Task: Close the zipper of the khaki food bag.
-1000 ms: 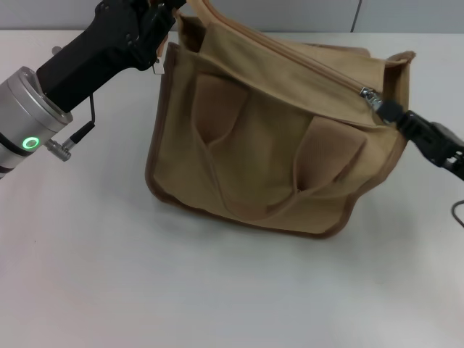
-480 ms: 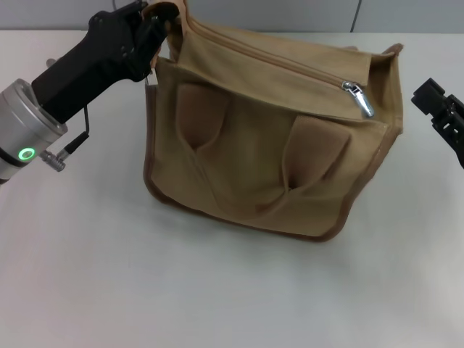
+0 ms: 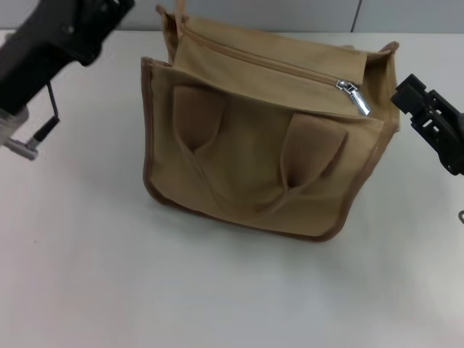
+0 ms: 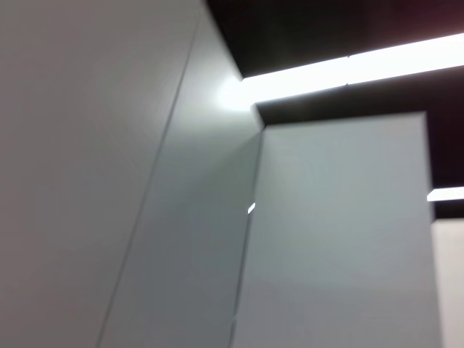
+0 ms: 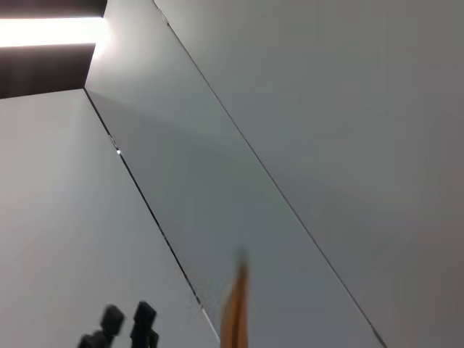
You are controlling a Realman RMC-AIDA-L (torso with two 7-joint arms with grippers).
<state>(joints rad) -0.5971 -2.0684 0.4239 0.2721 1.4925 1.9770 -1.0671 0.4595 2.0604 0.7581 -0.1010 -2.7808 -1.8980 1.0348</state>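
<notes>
The khaki food bag (image 3: 261, 152) stands on the white table (image 3: 109, 275) in the head view, front pockets toward me. Its zipper (image 3: 275, 67) runs along the top, and the silver pull tab (image 3: 355, 99) lies near the bag's right end. My right gripper (image 3: 407, 93) hovers just right of the bag's right corner, open, a short gap from the pull tab and holding nothing. My left gripper (image 3: 109, 9) is at the top left edge of the picture, apart from the bag's left corner. A tan strip of the bag (image 5: 235, 308) shows in the right wrist view.
Grey wall panels (image 3: 290, 14) stand behind the table's far edge. A cable and silver connector (image 3: 32, 141) hang from the left arm over the table. The left wrist view shows only wall and ceiling lights.
My left gripper has let go of the bag's top left corner and drawn up and to the left. The right gripper released the pull tab and backed off. The bag has settled.
</notes>
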